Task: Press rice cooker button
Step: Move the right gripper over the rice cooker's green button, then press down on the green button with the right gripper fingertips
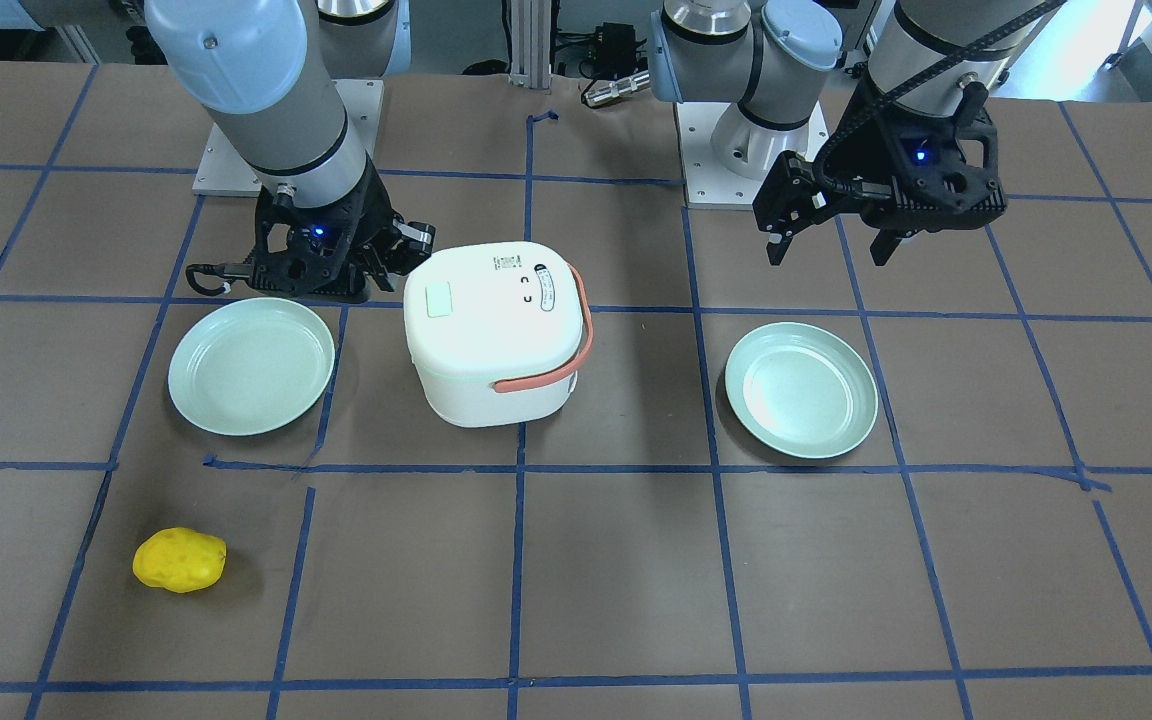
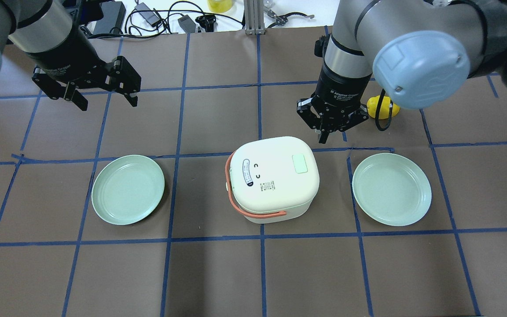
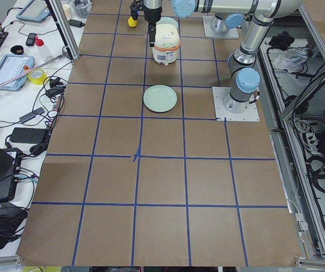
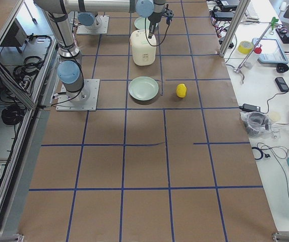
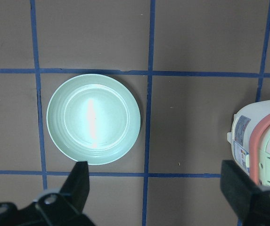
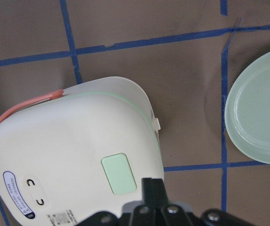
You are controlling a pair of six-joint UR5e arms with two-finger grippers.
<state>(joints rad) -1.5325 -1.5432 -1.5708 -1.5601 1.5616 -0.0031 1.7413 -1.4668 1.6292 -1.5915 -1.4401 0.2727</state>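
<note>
The white rice cooker (image 2: 273, 176) with an orange handle stands mid-table, lid shut. Its pale green button (image 2: 300, 164) sits on the lid's right side; it also shows in the front view (image 1: 438, 299) and the right wrist view (image 6: 119, 173). My right gripper (image 2: 324, 136) is shut and empty, just beyond the cooker's far right edge, a little above the lid and short of the button. In the right wrist view its closed fingertips (image 6: 153, 188) sit just beside the button. My left gripper (image 2: 106, 99) is open and empty, high over the table's far left.
Two pale green plates lie either side of the cooker, one on the left (image 2: 128, 189) and one on the right (image 2: 391, 189). A yellow lumpy object (image 2: 381, 108) lies beyond the right gripper. Cables and gear sit at the table's far edge.
</note>
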